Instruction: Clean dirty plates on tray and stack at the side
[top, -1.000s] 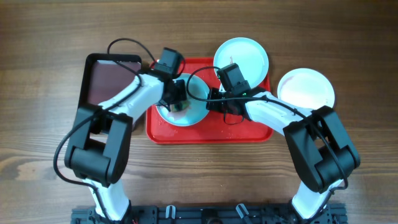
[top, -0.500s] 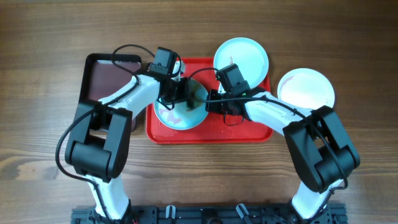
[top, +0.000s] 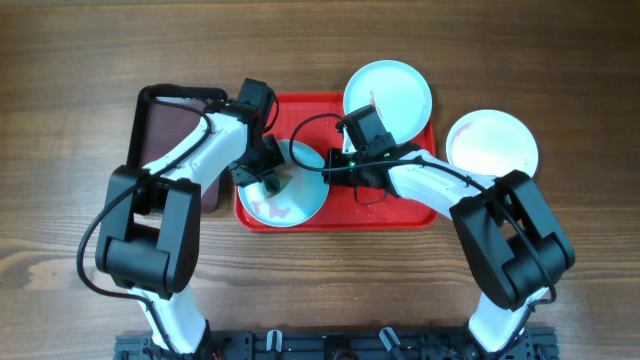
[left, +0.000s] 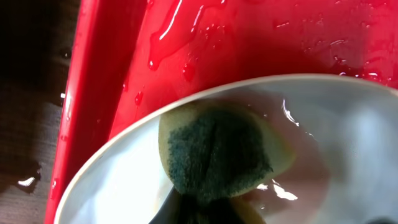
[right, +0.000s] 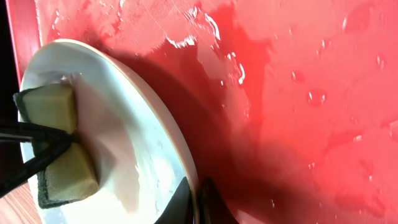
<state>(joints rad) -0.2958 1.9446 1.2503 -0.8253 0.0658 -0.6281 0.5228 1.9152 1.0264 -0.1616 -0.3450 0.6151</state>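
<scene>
A pale turquoise plate (top: 290, 200) is tilted up over the left part of the red tray (top: 400, 210). My right gripper (top: 330, 167) is shut on its right rim; the rim shows pinched between the fingers in the right wrist view (right: 193, 193). My left gripper (top: 262, 170) is shut on a yellow and green sponge (left: 214, 155) pressed against the plate's face (left: 124, 186). The sponge also shows in the right wrist view (right: 59, 149). A second turquoise plate (top: 388, 92) lies at the tray's back right corner. A white plate (top: 491, 142) lies on the table right of the tray.
A dark brown-black tray (top: 165, 125) lies left of the red tray, under my left arm. The red tray's floor is wet with droplets (right: 298, 93). Cables loop over both arms above the tray.
My left gripper has swept the sponge leftward and forward across the plate. The plate has tipped and shifted toward the tray's front left. My right gripper still holds its rim.
</scene>
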